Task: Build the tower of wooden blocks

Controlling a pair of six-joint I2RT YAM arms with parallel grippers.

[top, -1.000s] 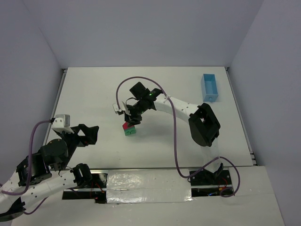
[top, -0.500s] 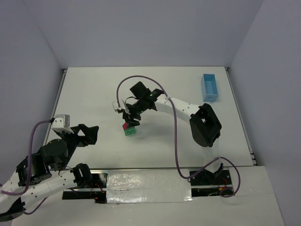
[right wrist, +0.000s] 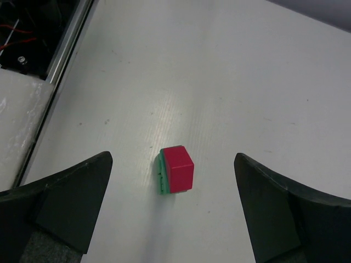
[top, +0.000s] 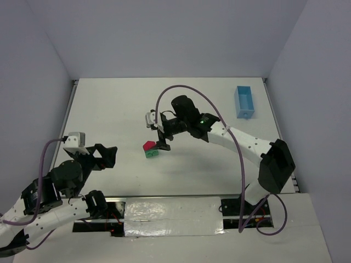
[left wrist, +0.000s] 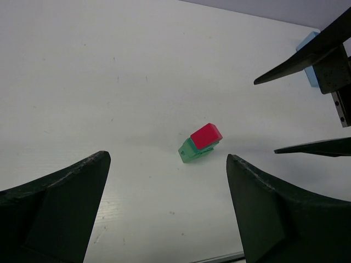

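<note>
The wood block tower stands near the table's middle, a red roof-like piece on top of green blocks. My right gripper hovers just right of and above it, open, touching nothing. The right wrist view looks down on the tower between the wide-open right gripper fingers. My left gripper is open and empty, well to the tower's left. In the left wrist view the tower stands ahead of the left gripper, with the right arm's fingers beyond it.
A light blue box sits at the back right and peeks out behind the right fingers. A metal rail runs along the table's left edge, and the rail seen from the right wrist is along the near edge. Both arm bases line the near edge.
My right gripper has opened, let go of the red piece on the green blocks, and drawn back up and to the right. Its elbow swung right. The left arm barely moved.
</note>
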